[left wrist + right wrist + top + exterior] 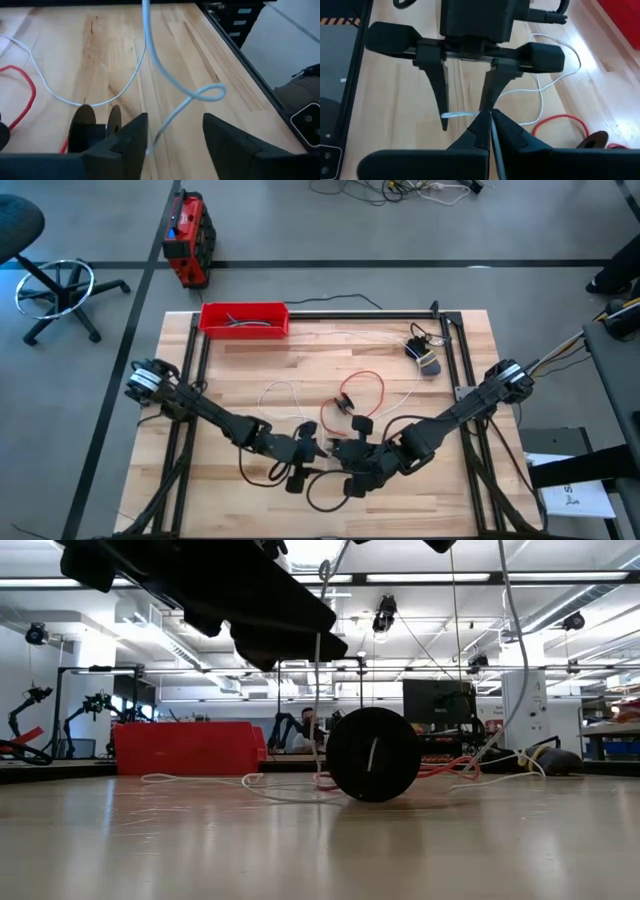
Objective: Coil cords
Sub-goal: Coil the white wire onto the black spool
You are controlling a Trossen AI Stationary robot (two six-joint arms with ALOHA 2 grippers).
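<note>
The white cord (300, 388) lies in loose curves across the middle of the table, and one stretch of it rises off the wood (318, 660). The red cord (368, 385) forms a loop beside it. A black disc (373, 755) stands on its edge on the table. Both grippers meet at the near middle. My right gripper (489, 120) is shut on the white cord. My left gripper (172, 135) faces it, open, with the lifted white cord (186, 102) passing between its fingers. My right gripper pinches a stretch of the white cord (470, 115) at its fingertips, with the cord hanging down to the table. The pinched stretch is lifted off the table and lies between the left gripper's open fingers. Whether my left gripper touches the cord at its inner finger edge (149, 144), I cannot tell.
A red tray (243, 318) holding dark cables stands at the far left of the table. A small dark device (425, 358) with its own wires lies at the far right. Black frame rails (460, 360) run along the table's sides. Bare wood lies along the near edge.
</note>
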